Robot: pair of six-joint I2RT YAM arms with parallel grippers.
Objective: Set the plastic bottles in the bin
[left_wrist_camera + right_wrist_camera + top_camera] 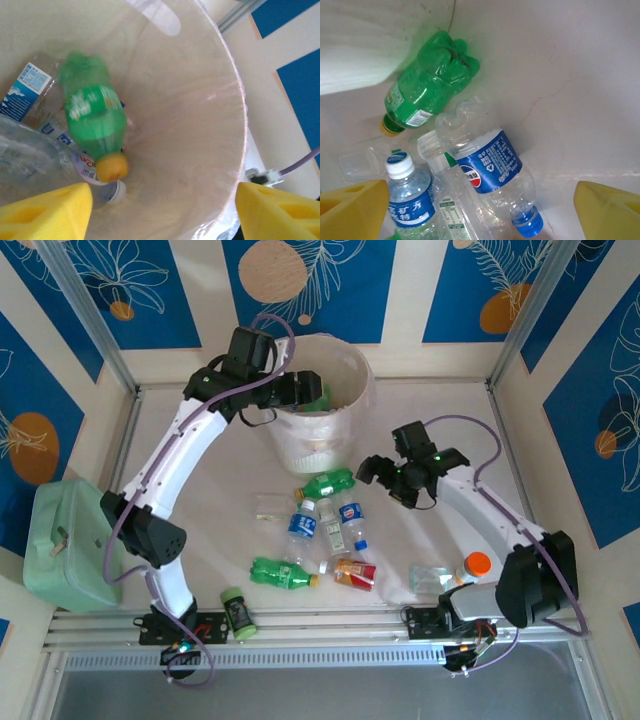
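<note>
Item: left gripper, pads spread wide and carrying nothing. I hang it over the mouth of the bin so that anything I release lands inside the liner. Item: green bottle within the bin, yellow cap lowermost, blurred as though falling onto the clear blue-labelled bottles there. Item: right gripper, likewise wide and empty, poised above the table cluster, I judge to take the blue-capped clear bottle beneath it. Alongside are a second green bottle just beside the bin's base and a white-capped bottle. Nearer my bases are a third green bottle and a red-orange labelled bottle. Uncertain: the bin's floor is cut off, so the count is unknown. The orange-capped bottle is half hidden by my right arm.
</note>
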